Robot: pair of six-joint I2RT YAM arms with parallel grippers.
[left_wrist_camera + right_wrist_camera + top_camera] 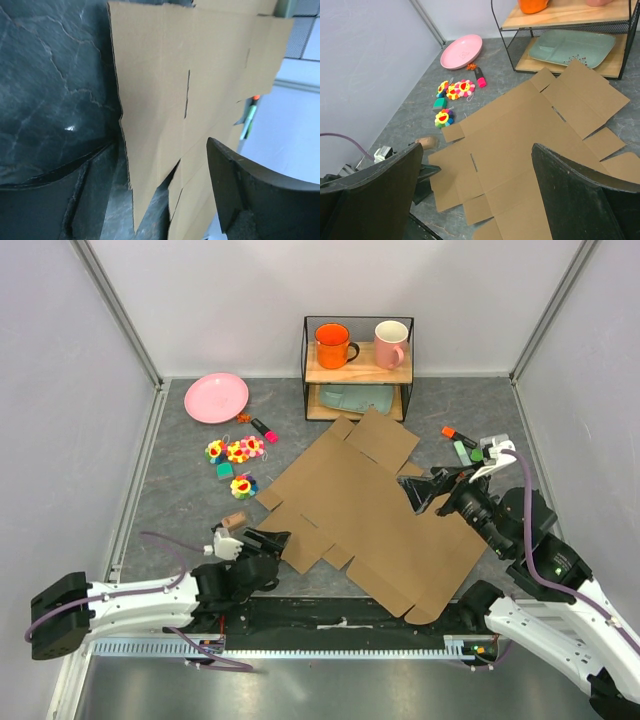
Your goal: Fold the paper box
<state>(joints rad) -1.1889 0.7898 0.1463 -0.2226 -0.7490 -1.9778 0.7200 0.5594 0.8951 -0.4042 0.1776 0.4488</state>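
Paper box point(370, 515) flat by table point(190, 505) front edge | left gripper point(272, 538), right gripper point(418, 493) both released | I'd raise one side, pinning the middle.

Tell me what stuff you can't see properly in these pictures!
- Cardboard box: top view, the right arm covers part of its right side; left wrist view, picture edges cut most off.
- Orange mug: right wrist view, cut off by the top edge.
- Green tray: top view, mostly under the shelf board.
- Small tan thing by the left arm: top view, too small to name.
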